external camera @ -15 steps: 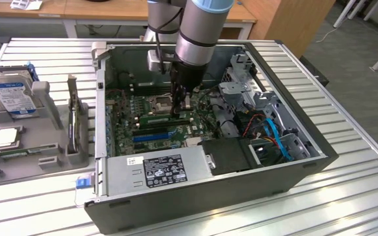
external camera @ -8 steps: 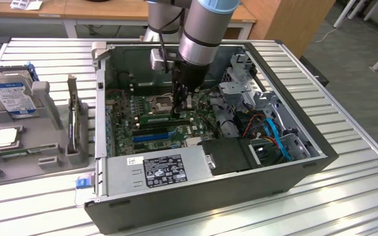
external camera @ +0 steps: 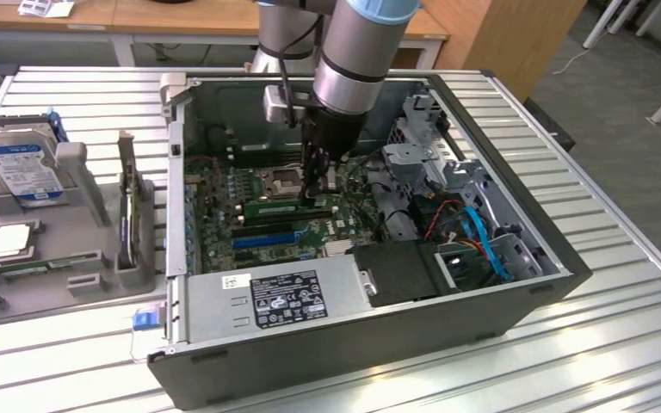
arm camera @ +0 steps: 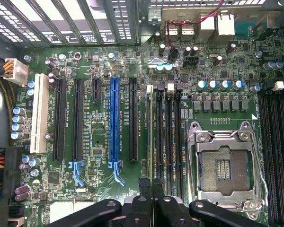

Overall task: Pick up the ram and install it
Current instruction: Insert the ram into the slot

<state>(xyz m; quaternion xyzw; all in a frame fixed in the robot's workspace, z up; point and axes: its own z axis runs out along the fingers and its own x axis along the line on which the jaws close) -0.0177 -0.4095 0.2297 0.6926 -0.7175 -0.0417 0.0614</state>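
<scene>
Surface: slatted metal table [external camera: 606, 327] carrying an open PC case [external camera: 365, 361] laid on its side. Beyond the case: wooden desks [external camera: 169, 13]. Grey floor [external camera: 629, 95] off the case's side towards the exterior view's right.

Ram [external camera: 287, 207]: long, thin green stick, standing on edge inside the case, mid-board, in the first of a bank of parallel black slots. In the wrist view it appears edge-on as a pale narrow line [arm camera: 150, 132] running straight to the claw.

Gripper [external camera: 317, 196]: inside the case, directly over the ram. Fingers [arm camera: 145, 185] drawn close together, clamped on the ram's upper edge.

Case contents, near to far: labelled power supply [external camera: 273, 297] against the near wall; blue slot [arm camera: 114, 118]; the ram; empty CPU socket [arm camera: 225, 165], lever frame closed, just beyond the ram slots.

Holder [external camera: 78, 258]: grey tray beside the case, towards the exterior view's left. Contents, near to far: square silver chip [external camera: 7, 241]; blue-labelled drive [external camera: 18, 168], propped on a slant.
</scene>
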